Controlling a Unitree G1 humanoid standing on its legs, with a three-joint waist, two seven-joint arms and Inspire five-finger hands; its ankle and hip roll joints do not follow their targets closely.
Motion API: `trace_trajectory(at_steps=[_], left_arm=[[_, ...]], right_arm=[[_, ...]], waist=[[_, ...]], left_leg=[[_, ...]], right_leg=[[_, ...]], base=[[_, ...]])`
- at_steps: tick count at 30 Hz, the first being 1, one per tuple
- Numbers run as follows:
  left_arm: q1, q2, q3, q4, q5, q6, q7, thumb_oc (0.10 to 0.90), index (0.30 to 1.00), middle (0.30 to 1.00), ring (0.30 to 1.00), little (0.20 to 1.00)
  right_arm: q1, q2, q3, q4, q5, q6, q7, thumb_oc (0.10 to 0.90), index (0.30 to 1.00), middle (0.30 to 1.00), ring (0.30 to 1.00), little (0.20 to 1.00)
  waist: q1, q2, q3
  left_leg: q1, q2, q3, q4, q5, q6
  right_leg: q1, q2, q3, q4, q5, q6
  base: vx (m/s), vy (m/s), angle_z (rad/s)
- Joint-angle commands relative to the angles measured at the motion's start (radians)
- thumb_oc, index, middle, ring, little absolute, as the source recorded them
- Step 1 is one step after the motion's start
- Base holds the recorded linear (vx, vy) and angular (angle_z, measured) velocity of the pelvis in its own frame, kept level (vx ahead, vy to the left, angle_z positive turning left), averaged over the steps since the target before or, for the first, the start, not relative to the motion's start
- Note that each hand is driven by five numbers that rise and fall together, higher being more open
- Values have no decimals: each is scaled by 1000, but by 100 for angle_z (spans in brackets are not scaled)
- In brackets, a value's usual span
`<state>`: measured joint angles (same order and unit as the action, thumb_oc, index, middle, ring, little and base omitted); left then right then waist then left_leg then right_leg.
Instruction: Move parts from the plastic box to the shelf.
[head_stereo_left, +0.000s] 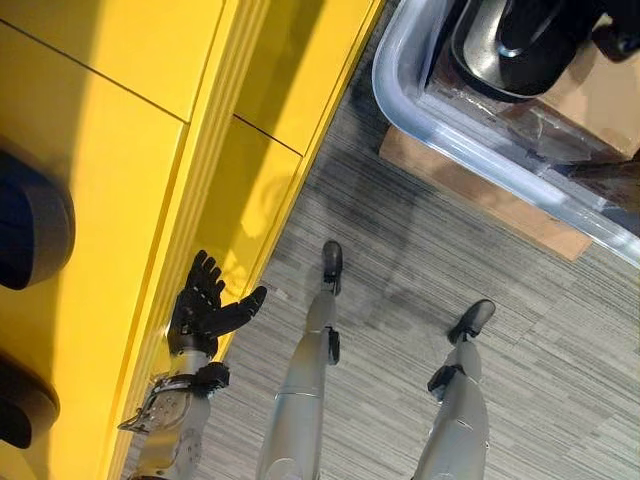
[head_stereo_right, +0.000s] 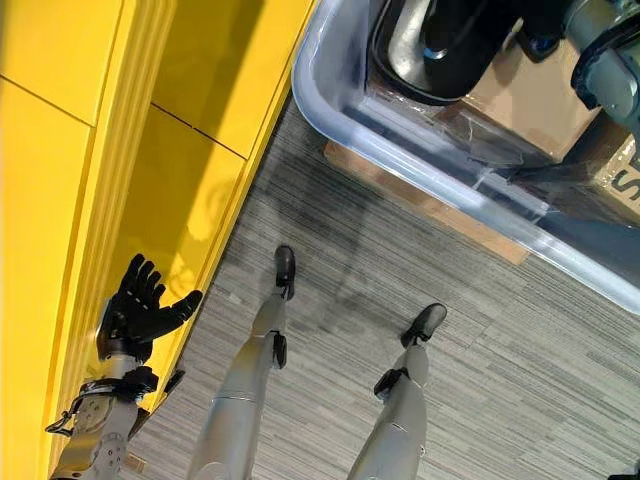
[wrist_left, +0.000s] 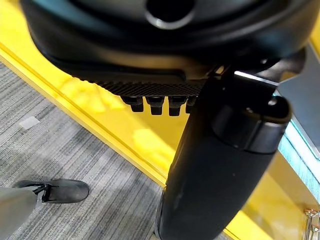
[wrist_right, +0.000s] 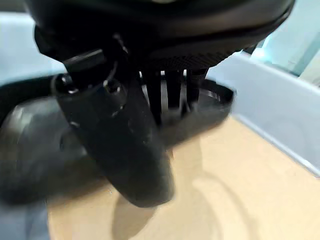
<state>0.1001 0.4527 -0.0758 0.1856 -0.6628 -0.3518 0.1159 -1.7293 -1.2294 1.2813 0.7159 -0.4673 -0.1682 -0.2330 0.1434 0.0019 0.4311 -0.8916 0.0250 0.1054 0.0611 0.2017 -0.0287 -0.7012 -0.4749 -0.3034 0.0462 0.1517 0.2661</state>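
The fingers (head_stereo_left: 203, 275) of the left hand (head_stereo_left: 205, 310) are straight and fanned apart, thumb stuck out to the side, holding nothing. That hand hangs beside the front edge of the yellow shelf (head_stereo_left: 120, 130), a smooth, glossy structure with flat panels split by thin dark seams and a ribbed strip running along its edge. 2 dark rounded shapes sit on its surface at the far left; what they are I cannot tell.

The right hand (wrist_right: 150, 100) is over inside the plastic box (head_stereo_right: 400, 160), its fingers (wrist_right: 170, 90) slanting down towards a black part (head_stereo_right: 440, 50), with the thumb standing apart in front. Whether they actually touch the part I cannot tell, as the close view is blurred there. The box is 1 clear, pale-blue tub with a thick rounded rim and see-through walls. Inside it, the part is a glossy, curved black piece shaped rather like a shallow bowl, lying on flat brown cardboard (head_stereo_right: 530, 100). Crinkled clear plastic film (head_stereo_right: 500, 140) lies against the near wall.

The box rests on 1 flat brown board (head_stereo_left: 480, 195) that pokes out beneath it. The floor is grey carpet (head_stereo_left: 400, 300) with a fine streaked, woven texture.
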Motion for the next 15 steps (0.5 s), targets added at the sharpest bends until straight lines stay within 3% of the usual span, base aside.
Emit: trace_trajectory(at_steps=[1,9,15], left_arm=[[31,41,96,-73,-26,-77,23,900,1000,1000,1000,1000],[25,37,87,-72,-20,-77,25,900,1000,1000,1000,1000],[21,45,83,-68,-16,-73,18,900,1000,1000,1000,1000]], right_arm=[[-105,-33,119,79,-2,12,33,400,300,300,300,300],[-80,-28,119,54,4,4,31,400,300,300,300,300],[-53,-35,112,25,3,-3,33,400,300,300,300,300]], waist=[[37,18,88],[36,32,89],[35,25,89]], left_leg=[[91,-51,36,21,-137,-42],[103,-44,35,14,-129,-46],[124,-32,34,9,-121,-52]], right_leg=[[158,49,24,124,-41,-9],[167,59,22,123,-45,-10],[195,68,16,114,-42,-10]], base=[[0,0,0],[0,0,0],[-5,-5,0]])
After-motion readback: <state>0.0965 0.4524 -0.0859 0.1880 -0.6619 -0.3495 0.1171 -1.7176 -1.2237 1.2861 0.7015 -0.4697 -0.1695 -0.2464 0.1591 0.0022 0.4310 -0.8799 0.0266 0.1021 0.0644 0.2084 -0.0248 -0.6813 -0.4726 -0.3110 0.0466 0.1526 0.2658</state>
